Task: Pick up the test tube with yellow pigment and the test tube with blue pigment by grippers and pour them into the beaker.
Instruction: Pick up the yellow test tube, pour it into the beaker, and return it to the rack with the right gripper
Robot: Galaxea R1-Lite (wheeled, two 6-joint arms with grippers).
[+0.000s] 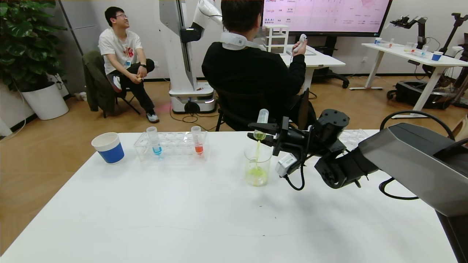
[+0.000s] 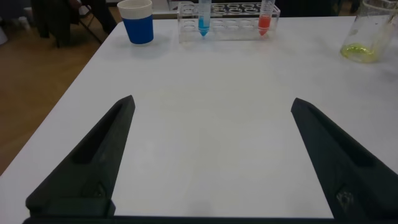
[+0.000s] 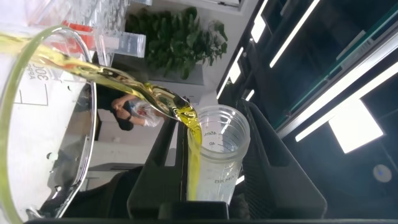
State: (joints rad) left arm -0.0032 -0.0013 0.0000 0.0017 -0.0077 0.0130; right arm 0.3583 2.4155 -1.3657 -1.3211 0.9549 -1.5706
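My right gripper (image 1: 260,134) is shut on the test tube with yellow pigment (image 1: 261,122), held mouth-down over the beaker (image 1: 257,165). A yellow-green stream runs from its mouth into the beaker, where liquid pools at the bottom. In the right wrist view the tube (image 3: 217,155) sits between the black fingers (image 3: 283,168) and pours into the beaker rim (image 3: 37,68). The test tube with blue pigment (image 1: 154,140) stands in a clear rack (image 1: 172,148) at the back left. My left gripper (image 2: 211,162) is open and empty above the bare table, out of the head view.
A tube with orange-red liquid (image 1: 197,140) stands in the same rack. A blue-and-white paper cup (image 1: 108,147) sits left of the rack. A second clear rack (image 1: 353,136) lies behind my right arm. Two people sit beyond the table's far edge.
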